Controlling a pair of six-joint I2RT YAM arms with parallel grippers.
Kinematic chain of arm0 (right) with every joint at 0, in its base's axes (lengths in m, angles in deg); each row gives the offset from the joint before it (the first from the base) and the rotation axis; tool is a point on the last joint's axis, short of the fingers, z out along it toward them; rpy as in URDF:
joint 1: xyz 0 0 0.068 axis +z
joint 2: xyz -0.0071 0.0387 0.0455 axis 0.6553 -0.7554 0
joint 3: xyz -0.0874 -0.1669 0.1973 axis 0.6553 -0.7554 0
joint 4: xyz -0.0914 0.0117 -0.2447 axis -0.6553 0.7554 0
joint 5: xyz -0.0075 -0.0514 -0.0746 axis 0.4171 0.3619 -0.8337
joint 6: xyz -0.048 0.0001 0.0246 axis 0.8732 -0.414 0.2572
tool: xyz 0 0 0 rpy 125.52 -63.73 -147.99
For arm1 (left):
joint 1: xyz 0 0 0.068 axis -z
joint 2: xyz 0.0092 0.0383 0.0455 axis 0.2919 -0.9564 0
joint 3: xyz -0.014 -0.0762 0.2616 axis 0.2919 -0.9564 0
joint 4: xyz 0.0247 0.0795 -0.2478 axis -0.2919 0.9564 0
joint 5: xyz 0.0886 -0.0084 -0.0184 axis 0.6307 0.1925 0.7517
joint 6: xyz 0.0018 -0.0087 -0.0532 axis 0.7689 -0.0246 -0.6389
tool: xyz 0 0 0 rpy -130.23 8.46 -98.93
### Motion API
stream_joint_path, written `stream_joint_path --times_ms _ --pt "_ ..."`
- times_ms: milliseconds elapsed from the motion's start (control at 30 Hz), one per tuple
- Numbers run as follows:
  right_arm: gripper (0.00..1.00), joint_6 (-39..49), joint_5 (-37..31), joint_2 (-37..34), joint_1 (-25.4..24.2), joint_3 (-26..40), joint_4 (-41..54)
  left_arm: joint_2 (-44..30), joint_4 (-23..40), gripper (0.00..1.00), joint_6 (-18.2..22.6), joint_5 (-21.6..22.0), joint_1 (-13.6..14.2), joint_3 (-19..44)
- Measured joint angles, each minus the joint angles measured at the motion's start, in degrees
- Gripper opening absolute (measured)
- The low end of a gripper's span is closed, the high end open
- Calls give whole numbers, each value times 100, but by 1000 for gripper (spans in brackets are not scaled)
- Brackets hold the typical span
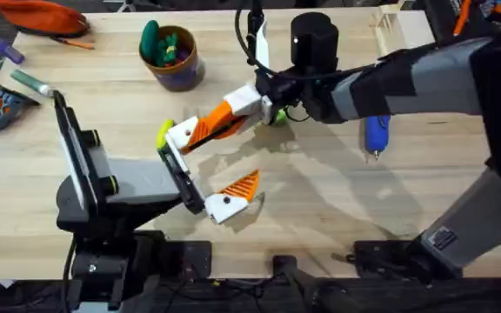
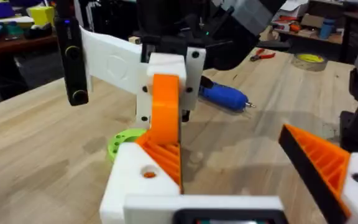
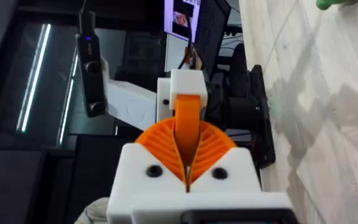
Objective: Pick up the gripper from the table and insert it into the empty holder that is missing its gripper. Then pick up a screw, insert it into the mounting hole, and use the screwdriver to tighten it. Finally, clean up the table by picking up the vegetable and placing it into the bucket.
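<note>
Right gripper (image 3: pixel 188 168): reaches across from the right side of the table to the left arm's fingers. Its orange ribbed pads are pressed together on the gripper (image 2: pixel 166 162).
Gripper: the small orange ribbed piece lies along the holder (image 2: pixel 132 180), touching it. Whether it is fully seated cannot be told from here.
Holder: the white finger mount on the left arm, the one nearer the bucket, off the table.
Left gripper (image 1: pixel 224 161): above the table's middle, jaws wide apart and gripping nothing. Its other finger (image 2: pixel 328 162) bears its own orange ribbed piece on a white mount.
Bucket (image 1: pixel 183 76): stands upright toward the far left of the table, well apart from both grippers.
In the bucket: a dark green toy (image 1: pixel 150 39) stands up above the rim, and beside it lie small coloured pieces (image 1: pixel 170 50), yellow and purple among them, too small to name.
Vegetable (image 1: pixel 278 115): a small green thing on the table, partly under the right arm's wrist. It is probably the vegetable, though little of it shows. It is outside the bucket.
Green disc (image 2: pixel 120 140): a flat lime-green disc with holes, lying on the table just beside the holder.
Screwdriver (image 1: pixel 377 135): the blue one lies flat on the table under the right arm, well apart from the bucket.
Wooden box (image 1: pixel 390 26): pale, at the far right edge of the table. What it holds cannot be seen.
</note>
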Motion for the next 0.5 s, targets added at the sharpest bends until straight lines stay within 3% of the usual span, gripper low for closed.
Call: stream_joint_path --times_ms 500 --pt "9 -1 -1 1 13 37 13 0 -2 985 5 9 0 0"
